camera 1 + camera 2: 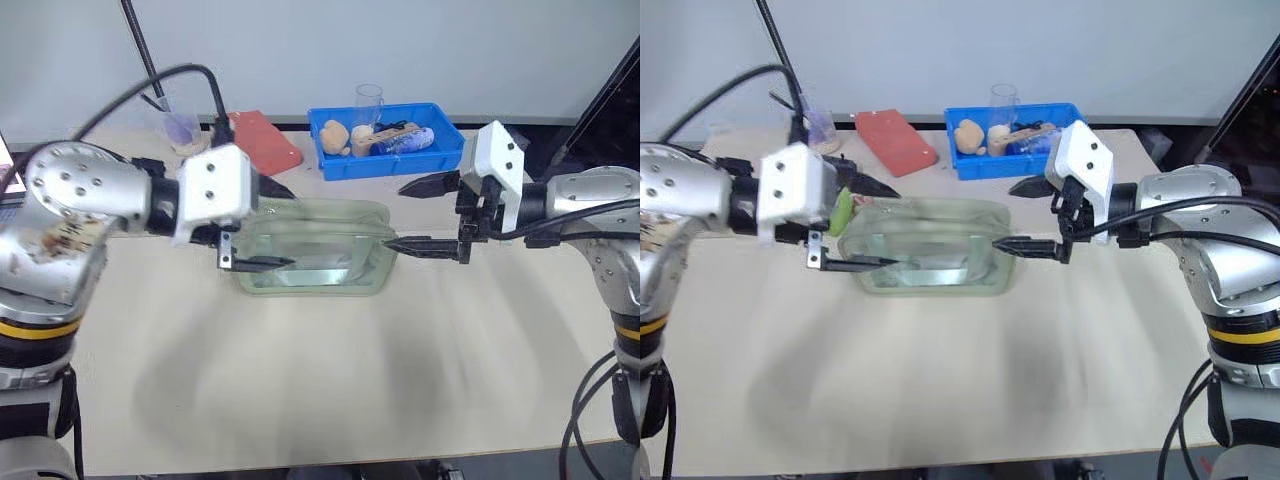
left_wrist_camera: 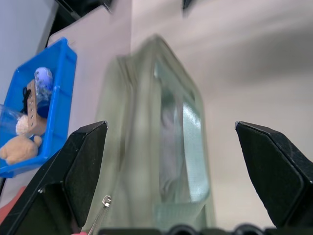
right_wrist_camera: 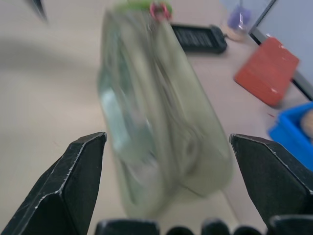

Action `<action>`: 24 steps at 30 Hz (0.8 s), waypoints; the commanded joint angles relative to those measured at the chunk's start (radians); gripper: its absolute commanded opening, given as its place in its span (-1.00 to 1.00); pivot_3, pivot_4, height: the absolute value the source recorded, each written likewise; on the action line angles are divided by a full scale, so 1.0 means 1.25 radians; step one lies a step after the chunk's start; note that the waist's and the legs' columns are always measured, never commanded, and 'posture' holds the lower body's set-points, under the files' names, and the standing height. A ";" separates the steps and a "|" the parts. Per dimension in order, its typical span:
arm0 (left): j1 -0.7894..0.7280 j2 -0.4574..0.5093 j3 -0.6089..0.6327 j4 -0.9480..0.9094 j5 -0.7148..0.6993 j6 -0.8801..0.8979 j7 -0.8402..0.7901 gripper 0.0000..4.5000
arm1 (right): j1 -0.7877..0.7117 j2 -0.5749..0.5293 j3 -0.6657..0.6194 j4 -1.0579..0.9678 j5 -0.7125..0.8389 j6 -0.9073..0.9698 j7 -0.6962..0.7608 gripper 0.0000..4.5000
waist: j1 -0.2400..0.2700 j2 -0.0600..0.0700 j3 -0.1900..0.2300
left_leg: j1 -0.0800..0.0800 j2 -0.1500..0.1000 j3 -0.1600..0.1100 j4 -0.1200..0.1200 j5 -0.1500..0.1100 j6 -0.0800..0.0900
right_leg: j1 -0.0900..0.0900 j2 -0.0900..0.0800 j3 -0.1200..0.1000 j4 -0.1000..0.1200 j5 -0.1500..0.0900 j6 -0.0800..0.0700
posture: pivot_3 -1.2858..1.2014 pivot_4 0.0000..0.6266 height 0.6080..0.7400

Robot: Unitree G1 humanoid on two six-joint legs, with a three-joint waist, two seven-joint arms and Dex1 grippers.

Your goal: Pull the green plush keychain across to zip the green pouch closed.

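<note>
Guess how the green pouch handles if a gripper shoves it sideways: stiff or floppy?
Probably floppy: the green pouch has soft rounded walls and a clear panel. Likely light, so it may slide on the smooth table rather than tip.

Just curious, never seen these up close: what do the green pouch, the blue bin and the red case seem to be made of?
Green pouch: apparently soft fabric with a clear plastic window, glossy and see-through. Blue bin: probably hard moulded plastic, given its even colour and stiff straight walls. Red case: flat and matte, possibly fabric or faux leather; hard to tell.
</note>
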State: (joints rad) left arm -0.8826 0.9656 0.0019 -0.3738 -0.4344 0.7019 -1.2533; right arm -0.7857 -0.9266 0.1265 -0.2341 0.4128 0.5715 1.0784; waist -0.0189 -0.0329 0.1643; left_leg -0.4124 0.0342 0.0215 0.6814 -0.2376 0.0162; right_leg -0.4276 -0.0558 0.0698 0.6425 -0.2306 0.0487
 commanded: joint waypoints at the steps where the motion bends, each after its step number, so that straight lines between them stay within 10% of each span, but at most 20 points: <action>1: -0.014 0.057 0.091 0.115 -0.021 0.018 0.003 0.98 | -0.005 0.006 0.020 0.024 -0.067 -0.109 0.029 1.00 | -0.005 0.000 0.000 | 0.001 0.000 0.000 0.000 0.000 0.000 | 0.000 0.000 0.000 0.000 0.000 0.000 | 0.03 -0.52 1.00; 10: 0.164 0.130 0.213 0.270 -0.001 -0.089 0.021 0.98 | 0.001 0.068 0.040 0.120 -0.126 -0.183 0.056 1.00 | -0.010 0.000 0.002 | 0.002 0.000 0.000 -0.001 0.000 0.000 | 0.000 0.000 0.000 0.003 -0.002 -0.002 | 0.03 -0.52 1.00; 24: 0.273 0.078 0.233 0.385 0.020 -0.195 0.075 1.00 | 0.015 0.117 0.040 0.143 -0.145 -0.217 0.075 -0.97 | 0.005 0.001 0.002 | 0.002 0.000 0.001 -0.001 0.000 0.000 | 0.000 0.000 0.000 0.003 -0.002 -0.002 | 0.03 -0.52 1.00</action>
State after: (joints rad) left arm -0.5286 1.0553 0.2831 0.1142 -0.4096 0.4849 -1.1710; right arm -0.7616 -0.7789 0.1964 -0.0464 0.2315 0.3295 1.1609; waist -0.0132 -0.0322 0.1668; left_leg -0.4094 0.0347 0.0227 0.6805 -0.2376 0.0160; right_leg -0.4275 -0.0564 0.0692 0.6468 -0.2325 0.0458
